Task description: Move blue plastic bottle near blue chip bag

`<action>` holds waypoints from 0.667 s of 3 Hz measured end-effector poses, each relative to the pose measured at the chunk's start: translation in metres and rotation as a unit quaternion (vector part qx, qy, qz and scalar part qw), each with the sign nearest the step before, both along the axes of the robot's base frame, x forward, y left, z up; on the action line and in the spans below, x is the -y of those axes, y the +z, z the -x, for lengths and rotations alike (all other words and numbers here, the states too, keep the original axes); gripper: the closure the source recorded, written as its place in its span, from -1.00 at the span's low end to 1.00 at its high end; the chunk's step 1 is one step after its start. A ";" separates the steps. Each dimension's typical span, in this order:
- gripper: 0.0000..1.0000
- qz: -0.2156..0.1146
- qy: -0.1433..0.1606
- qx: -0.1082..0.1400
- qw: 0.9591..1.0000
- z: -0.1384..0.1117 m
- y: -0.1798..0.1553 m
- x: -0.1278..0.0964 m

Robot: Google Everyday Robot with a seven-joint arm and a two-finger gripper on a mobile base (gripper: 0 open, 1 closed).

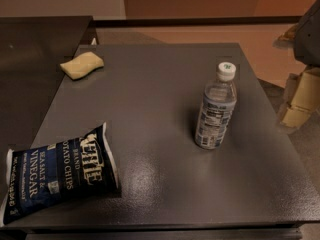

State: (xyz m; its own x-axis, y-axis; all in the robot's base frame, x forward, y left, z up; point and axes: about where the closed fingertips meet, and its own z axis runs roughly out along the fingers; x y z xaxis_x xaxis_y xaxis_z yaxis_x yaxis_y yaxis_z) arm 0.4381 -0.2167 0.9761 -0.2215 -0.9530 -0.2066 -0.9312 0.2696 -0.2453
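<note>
The blue plastic bottle (216,108) stands upright on the right half of the dark grey table (155,104). It is clear, with a white cap bearing a green mark and a pale printed label. The blue chip bag (57,174) lies flat at the table's front left corner, navy with white lettering, and partly overhangs the left edge. My gripper (299,100) is at the right edge of the view, beyond the table's right side and to the right of the bottle, not touching it. It holds nothing that I can see.
A small yellow sponge (81,64) lies near the table's back left corner. A darker counter (35,49) adjoins the table on the left. The floor and a wall base run behind the table.
</note>
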 end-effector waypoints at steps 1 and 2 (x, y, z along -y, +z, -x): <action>-1.00 0.003 -0.003 0.006 1.000 -0.001 -0.001 -0.002; -1.00 -0.020 0.006 0.008 1.000 -0.001 -0.012 -0.015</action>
